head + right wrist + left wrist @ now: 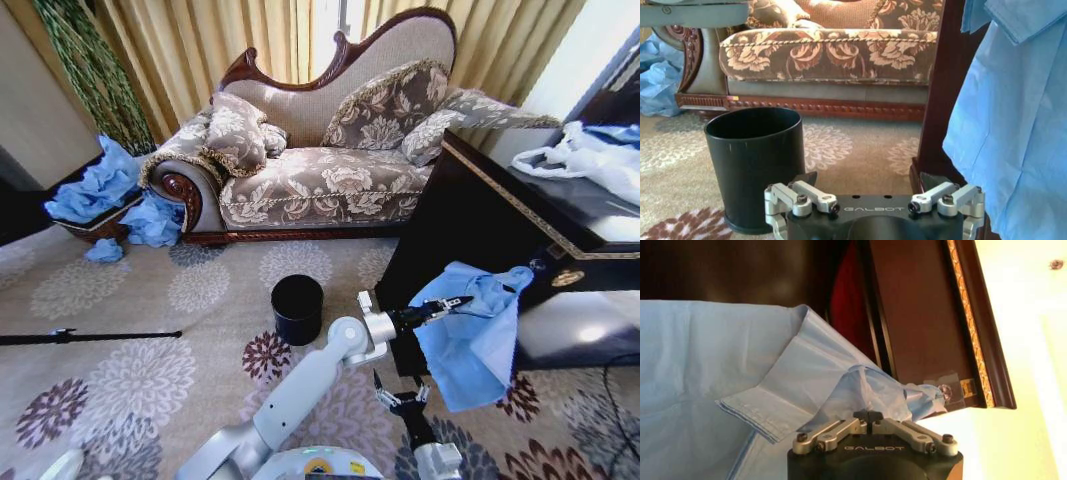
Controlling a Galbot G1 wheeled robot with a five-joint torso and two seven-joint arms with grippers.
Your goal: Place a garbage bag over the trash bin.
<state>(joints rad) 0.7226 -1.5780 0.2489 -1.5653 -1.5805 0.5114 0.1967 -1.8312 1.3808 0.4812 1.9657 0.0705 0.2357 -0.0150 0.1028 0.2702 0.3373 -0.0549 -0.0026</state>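
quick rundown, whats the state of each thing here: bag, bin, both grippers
garbage bag: pinched at its upper edge by the left gripper, hanging unfurled beside the dark cabinet, not on the bin
trash bin: upright on the carpet, mouth open, no bag over it
left gripper: shut on the bag, held out at the cabinet's corner
right gripper: open, holding nothing, low beside the hanging bag

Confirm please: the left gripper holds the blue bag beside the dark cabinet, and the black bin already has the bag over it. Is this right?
Not quite. The left gripper does hold the blue bag beside the dark cabinet, but the black bin is still bare, standing open on the carpet. The right wrist view shows its empty rim and the bag hanging apart from it.
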